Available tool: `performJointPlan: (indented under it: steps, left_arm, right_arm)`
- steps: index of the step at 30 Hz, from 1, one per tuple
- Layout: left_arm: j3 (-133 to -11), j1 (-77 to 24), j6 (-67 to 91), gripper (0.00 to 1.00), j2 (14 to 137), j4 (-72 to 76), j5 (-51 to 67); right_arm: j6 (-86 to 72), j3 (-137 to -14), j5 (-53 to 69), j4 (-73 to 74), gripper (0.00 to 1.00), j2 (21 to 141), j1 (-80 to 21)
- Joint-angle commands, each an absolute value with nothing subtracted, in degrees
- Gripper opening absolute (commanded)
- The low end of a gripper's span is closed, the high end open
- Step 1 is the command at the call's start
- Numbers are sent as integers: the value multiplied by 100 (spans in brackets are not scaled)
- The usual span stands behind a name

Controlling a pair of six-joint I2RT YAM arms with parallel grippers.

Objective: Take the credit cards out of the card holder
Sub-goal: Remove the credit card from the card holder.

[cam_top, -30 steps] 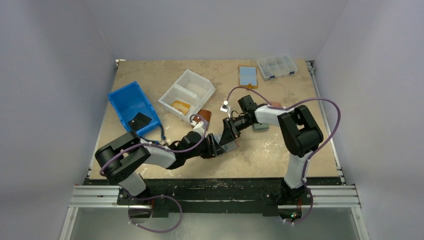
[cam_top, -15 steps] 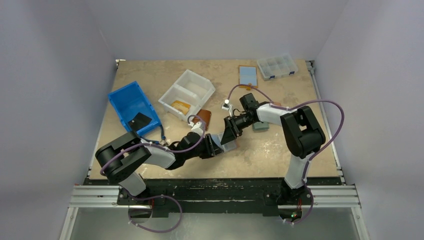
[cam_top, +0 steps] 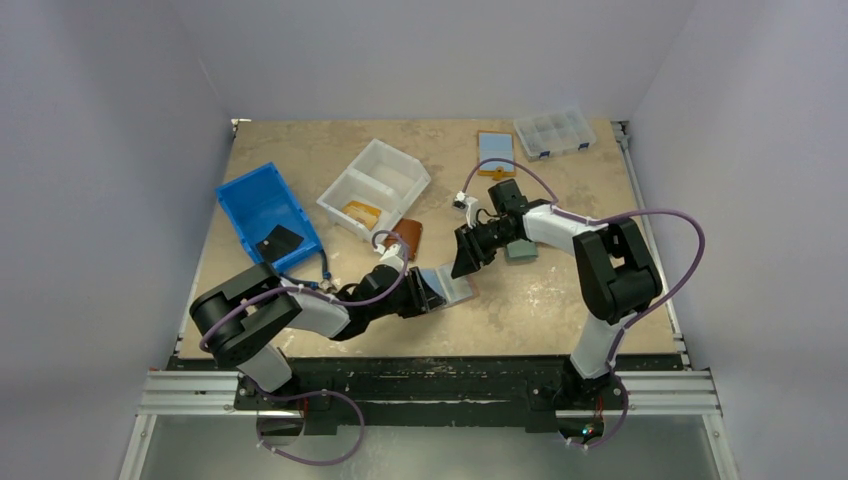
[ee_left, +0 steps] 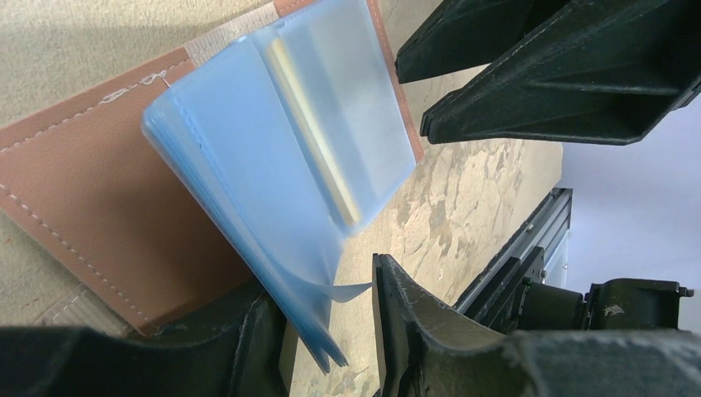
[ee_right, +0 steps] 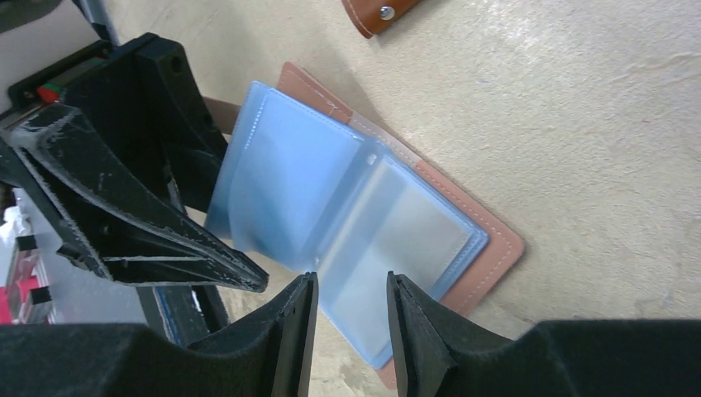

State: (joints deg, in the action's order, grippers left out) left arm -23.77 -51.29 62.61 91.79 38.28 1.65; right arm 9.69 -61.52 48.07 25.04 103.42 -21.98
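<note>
Left wrist view: the left gripper [ee_left: 326, 285] fills the bottom edge, its two black fingers [ee_left: 413, 331] partly apart. The lower corner of a fanned stack of light-blue plastic sleeves [ee_left: 248, 165] dips into the gap between them. One curled leaf touches the right-hand finger, but I cannot tell whether the jaws actually pinch the stack. The stack stands up from the open brown leather card holder [ee_left: 99, 190], which lies flat on the beige table [ee_left: 463, 215] at the left of the frame. Any credit cards inside cannot be told from the tinted sleeves; only a thin pale-yellow edge [ee_left: 318, 141] shows in a pocket near the spine.

Right wrist view: the right gripper [ee_right: 351, 279] sits at bottom centre, jaws partly open and holding nothing, over the flat clear page [ee_right: 405, 240] of the holder. The upright blue stack is up and left of it, leaning toward the left gripper's fingers at the left edge.

Top view: the holder lies at centre, between both grippers. At upper centre-right, well apart, a light-blue card [cam_top: 497, 148] lies on a brown panel.
</note>
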Motion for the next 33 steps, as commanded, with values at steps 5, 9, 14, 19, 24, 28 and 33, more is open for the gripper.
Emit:
performJointPlan:
  steps: [5,9,14,19,24,28,33]
  left_arm:
    - [-2305,-5064,6231,40,9067,3438,-193]
    - [-2306,-5063,6232,40,9084,3452,-177]
    - [-2315,-5064,6223,40,9079,3462,-171]
    - [-2332,-5061,6225,40,9103,3465,-159]
    - [-2339,-5066,6214,40,9123,3476,-149]
    - [-2360,-5061,6197,40,9131,3478,-141]
    - [-2379,-5064,6188,40,9183,3502,-108]
  right_arm:
    - [1028,-6188,4280,2434,45,10283,-2178]
    - [1018,-6187,4212,2438,46,10312,-2178]
    - [1020,-6187,4200,2468,46,10406,-2177]
    - [1019,-6204,4224,2490,46,10489,-2178]
    - [1011,-6204,4338,2520,46,10542,-2184]
    - [1011,-6222,4607,2577,46,10573,-2188]
    - [989,-6240,5002,2632,46,10607,-2188]
